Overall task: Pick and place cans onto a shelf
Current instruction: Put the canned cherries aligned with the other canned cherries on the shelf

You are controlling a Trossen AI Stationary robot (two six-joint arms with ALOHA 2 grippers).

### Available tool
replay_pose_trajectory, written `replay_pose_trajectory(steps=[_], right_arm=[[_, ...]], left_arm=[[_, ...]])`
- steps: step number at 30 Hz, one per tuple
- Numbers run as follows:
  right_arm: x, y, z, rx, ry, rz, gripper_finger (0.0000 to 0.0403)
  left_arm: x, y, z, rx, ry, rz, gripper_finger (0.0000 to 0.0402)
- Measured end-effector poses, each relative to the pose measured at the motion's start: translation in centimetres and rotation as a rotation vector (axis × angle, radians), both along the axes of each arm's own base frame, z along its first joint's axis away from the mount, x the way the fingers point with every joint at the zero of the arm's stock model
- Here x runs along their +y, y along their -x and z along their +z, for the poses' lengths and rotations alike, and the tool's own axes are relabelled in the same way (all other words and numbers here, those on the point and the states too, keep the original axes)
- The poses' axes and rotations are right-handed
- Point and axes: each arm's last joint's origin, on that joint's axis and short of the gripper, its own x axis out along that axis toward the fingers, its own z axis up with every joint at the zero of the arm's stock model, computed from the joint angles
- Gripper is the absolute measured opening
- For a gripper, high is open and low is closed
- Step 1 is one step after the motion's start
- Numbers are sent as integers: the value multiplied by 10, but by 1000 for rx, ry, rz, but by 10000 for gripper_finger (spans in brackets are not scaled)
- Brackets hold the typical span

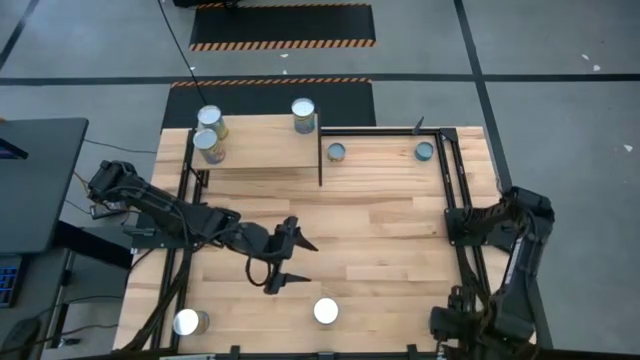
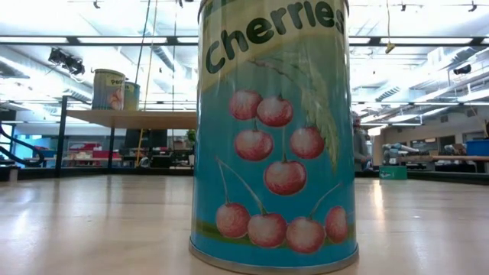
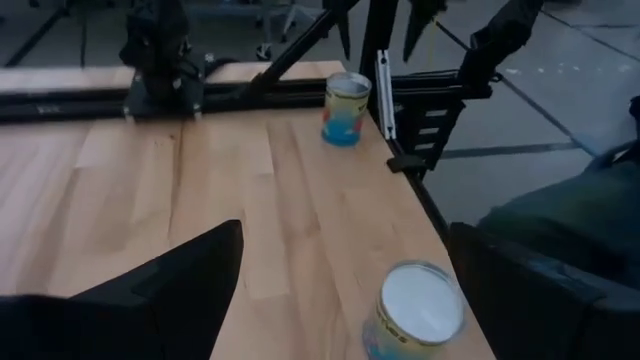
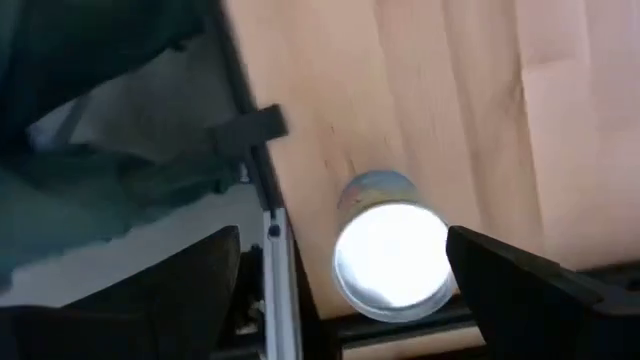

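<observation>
The shelf stands at the table's far left and carries three cans. Two cans stand upright on the table beside it. Two more stand near the near edge. My left gripper is open and empty over the table's middle, with the near can ahead of it. My right gripper is open, pointing down over another can at the near right corner, with its fingers apart on either side of it.
Black metal rails run along the table's sides. The right arm is folded over the right edge. A can with a blue cherries label stands right in front of the low camera. The table's middle is bare wood.
</observation>
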Motion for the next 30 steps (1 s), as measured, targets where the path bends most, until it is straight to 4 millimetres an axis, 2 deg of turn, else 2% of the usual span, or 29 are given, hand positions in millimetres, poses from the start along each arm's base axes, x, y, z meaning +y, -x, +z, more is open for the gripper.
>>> replay_pose_trajectory(steps=[3, 9, 13, 16, 22, 25, 30], right_arm=[[-3, -1, -10, 132, 17, -32, 368], [6, -6, -23, 152, 18, -67, 369], [2, -7, -24, 186, 54, -97, 369], [-6, -17, -17, 76, 58, -116, 370], [-19, -64, -18, -172, 111, 40, 376], [-25, -81, -16, -272, 152, 100, 376], [-38, -95, -14, -326, 244, 111, 376]], left_arm=[[-2, 2, -4, 51, 34, 11, 359], [-22, 14, -8, 92, 35, 23, 359], [-33, 16, -13, 97, 15, 42, 359], [-40, 18, -13, 84, 26, 48, 359], [-69, 28, -22, 87, 22, 49, 359], [-89, 30, -35, 66, 2, 69, 359], [-114, 16, -65, 21, -20, 65, 359]])
